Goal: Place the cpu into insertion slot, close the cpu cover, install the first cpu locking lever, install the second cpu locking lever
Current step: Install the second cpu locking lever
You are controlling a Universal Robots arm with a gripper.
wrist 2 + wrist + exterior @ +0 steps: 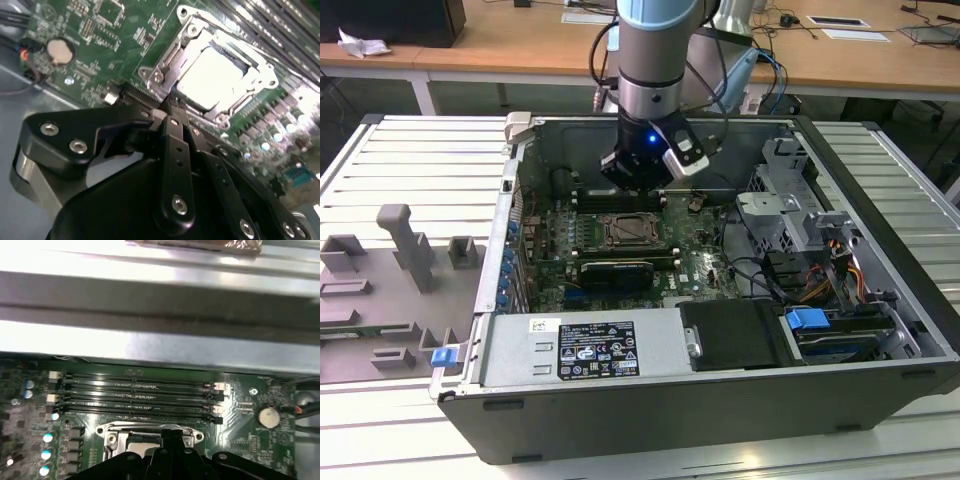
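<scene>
one chip (212, 80) sits in its socket (252, 65) with the cover (167, 62) down, and the gripper (172, 107), fingers pinched narrow and empty, hangs just above the cover's edge, so a slow, straight press looks wisest.

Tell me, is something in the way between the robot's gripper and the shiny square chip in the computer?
Nothing visible blocks it. In the second wrist view the black gripper hangs just beside the pale silver square cpu, which sits in the silver-rimmed insertion slot on the green circuit board, framed by the thin silver metal cpu cover.
</scene>
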